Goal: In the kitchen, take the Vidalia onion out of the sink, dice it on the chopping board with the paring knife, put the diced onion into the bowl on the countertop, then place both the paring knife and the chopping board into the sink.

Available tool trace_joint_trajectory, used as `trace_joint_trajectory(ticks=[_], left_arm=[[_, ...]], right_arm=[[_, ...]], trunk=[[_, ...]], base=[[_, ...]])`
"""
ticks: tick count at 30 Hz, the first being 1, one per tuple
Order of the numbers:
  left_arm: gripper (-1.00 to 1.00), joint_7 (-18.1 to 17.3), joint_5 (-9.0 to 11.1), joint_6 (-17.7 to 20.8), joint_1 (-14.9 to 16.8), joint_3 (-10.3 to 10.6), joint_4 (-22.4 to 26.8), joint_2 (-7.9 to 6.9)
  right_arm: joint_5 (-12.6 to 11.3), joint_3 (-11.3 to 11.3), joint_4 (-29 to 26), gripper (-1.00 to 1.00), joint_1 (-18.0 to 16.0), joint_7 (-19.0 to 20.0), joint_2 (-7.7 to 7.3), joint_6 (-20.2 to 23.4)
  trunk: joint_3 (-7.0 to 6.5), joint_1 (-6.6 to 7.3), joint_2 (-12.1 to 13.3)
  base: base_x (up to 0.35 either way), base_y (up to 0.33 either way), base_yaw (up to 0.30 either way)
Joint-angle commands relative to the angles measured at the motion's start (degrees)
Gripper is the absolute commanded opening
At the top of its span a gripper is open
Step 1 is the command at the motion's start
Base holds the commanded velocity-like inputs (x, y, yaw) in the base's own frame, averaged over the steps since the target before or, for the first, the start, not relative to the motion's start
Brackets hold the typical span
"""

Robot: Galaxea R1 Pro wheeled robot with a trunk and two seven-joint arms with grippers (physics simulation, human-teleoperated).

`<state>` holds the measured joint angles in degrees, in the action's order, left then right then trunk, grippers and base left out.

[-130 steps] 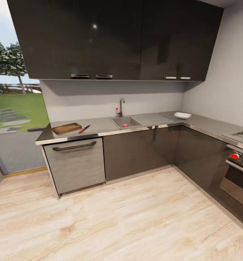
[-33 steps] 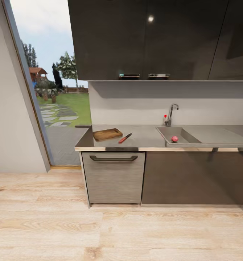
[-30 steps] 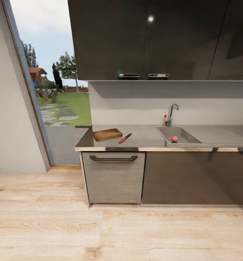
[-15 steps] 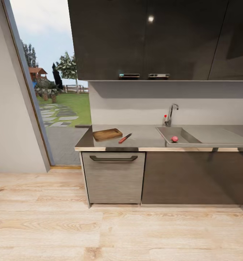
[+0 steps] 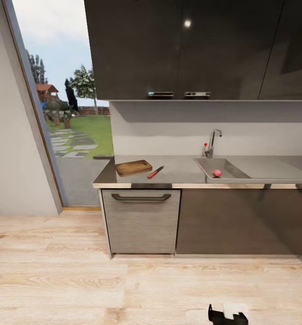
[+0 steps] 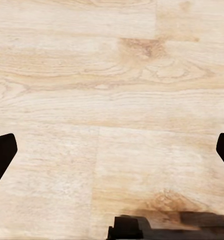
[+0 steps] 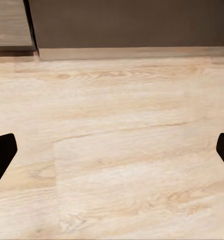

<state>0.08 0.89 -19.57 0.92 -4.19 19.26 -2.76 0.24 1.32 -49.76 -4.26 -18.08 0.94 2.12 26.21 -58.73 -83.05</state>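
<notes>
Across the room, the pink-red Vidalia onion (image 5: pixel 217 173) lies in the steel sink (image 5: pixel 205 166), below the curved tap (image 5: pixel 212 141). Further left on the grey countertop (image 5: pixel 180 169) rests the brown chopping board (image 5: pixel 133 167), with the red-handled paring knife (image 5: pixel 155 172) just to its right. The bowl is out of view. My left gripper (image 6: pixel 112 155) is open over bare wooden floor, and so is my right gripper (image 7: pixel 112 155), facing floor near the cabinet base. A black-and-white arm part (image 5: pixel 227 313) pokes up at the head view's bottom edge.
A wide stretch of light wooden floor (image 5: pixel 124 289) lies between me and the counter. A grey drawer front with a bar handle (image 5: pixel 141 221) sits under the board. Dark wall cabinets (image 5: pixel 191 49) hang above. A tall glass opening (image 5: pixel 65 117) onto a garden stands left.
Since the oldest frame the camera has swung left, and the bowl has left the view. Over the last second the view is steady; a black-and-white arm part has risen at the bottom edge.
</notes>
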Motion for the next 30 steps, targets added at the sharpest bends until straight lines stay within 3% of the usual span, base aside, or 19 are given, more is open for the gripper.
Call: trace_joint_trajectory(ticks=[1, 6, 8, 14, 24, 30], left_arm=[[1.0, 0.01, 0.11, -0.19, 0.04, -0.08, -0.04, -0.13], [1.0, 0.01, 0.16, -0.2, 0.05, -0.11, 0.05, -0.56], [1.0, 0.01, 0.17, -0.21, 0.04, -0.11, 0.07, -0.63], [1.0, 0.01, 0.2, -0.19, 0.03, -0.11, 0.07, -0.67], [1.0, 0.01, 0.19, -0.13, 0.03, -0.11, 0.07, -0.67], [1.0, 0.01, 0.18, -0.12, 0.05, -0.11, 0.07, -0.67]], right_arm=[[-0.04, 0.14, -3.59, 1.0, -0.02, -0.85, 0.0, 3.86], [-0.01, 0.24, -19.78, 1.0, -0.73, -1.95, 1.01, 16.5], [0.01, 0.25, -21.74, 1.0, -2.91, -2.28, 1.6, 20.44], [-0.06, 0.26, -22.93, 1.0, -11.0, -2.85, 2.25, 29.38], [-0.03, 0.34, -23.06, 1.0, -24.5, -5.34, 3.58, 38.64], [0.01, 0.36, -23.01, 1.0, -36.21, -5.65, 6.31, 47.87]], trunk=[[0.07, 0.0, -0.03], [0.07, 0.0, -0.03], [0.07, 0.0, -0.03], [0.07, 0.0, -0.03], [0.07, 0.0, -0.03], [0.07, 0.0, -0.03]], base=[[0.0, 0.0, 0.0], [0.001, 0.0, 0.0], [0.047, 0.019, 0.0], [0.155, 0.115, 0.0], [0.238, 0.189, 0.0], [0.244, 0.194, 0.0]])
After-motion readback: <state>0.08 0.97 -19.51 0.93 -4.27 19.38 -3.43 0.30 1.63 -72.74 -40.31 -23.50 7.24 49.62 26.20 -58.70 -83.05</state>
